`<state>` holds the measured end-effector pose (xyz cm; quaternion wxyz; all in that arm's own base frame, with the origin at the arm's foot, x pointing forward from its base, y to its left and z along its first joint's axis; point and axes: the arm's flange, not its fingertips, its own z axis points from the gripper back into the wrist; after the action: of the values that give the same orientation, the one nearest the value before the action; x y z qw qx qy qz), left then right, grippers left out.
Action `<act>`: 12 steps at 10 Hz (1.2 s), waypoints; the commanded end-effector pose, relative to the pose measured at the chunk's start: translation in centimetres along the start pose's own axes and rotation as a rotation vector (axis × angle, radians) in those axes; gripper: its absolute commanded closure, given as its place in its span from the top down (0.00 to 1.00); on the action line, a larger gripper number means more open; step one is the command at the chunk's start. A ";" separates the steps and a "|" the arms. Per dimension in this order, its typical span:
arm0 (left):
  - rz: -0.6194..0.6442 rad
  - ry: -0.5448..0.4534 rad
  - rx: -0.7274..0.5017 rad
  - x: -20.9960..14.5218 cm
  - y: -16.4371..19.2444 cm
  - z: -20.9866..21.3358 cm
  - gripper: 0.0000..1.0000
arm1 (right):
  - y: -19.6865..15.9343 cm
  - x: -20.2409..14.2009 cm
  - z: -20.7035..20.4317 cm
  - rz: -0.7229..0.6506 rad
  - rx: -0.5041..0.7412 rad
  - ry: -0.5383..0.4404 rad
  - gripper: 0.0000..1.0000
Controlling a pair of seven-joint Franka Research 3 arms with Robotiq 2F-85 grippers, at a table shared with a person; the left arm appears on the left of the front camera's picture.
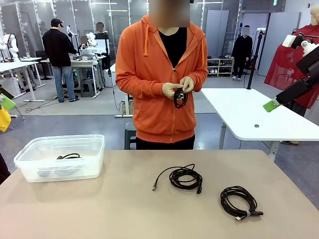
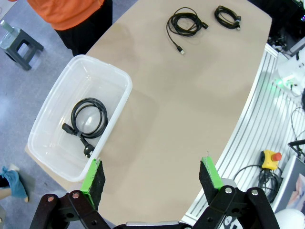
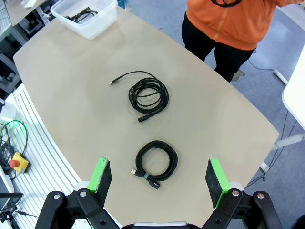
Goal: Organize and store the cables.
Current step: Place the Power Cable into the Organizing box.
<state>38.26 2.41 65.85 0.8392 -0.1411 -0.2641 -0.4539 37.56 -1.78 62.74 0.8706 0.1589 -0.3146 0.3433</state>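
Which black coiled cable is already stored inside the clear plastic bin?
The black coil with the plug: it alone lies inside the clear bin; the others are outside it.

cables [image 3: 172, 160] black | bin [image 1: 89, 168] clear | table [image 1: 99, 209] beige | hoodie [image 1: 144, 99] orange

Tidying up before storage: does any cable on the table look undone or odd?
The middle coil has a loose tail straying toward the bin; the right coil is neatly wound.
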 end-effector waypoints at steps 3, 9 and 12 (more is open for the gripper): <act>-0.007 -0.001 0.003 0.0 0.0 0.0 1.00 | 0.0 0.0 0.0 0.000 -0.002 0.005 1.00; -0.007 -0.001 0.003 0.0 0.0 0.0 1.00 | 0.0 0.0 0.0 0.000 -0.002 0.005 1.00; -0.007 -0.001 0.003 0.0 0.0 0.0 1.00 | 0.0 0.0 0.0 0.000 -0.002 0.005 1.00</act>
<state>38.26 2.41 65.85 0.8392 -0.1411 -0.2641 -0.4539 37.56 -1.77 62.74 0.8705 0.1590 -0.3146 0.3434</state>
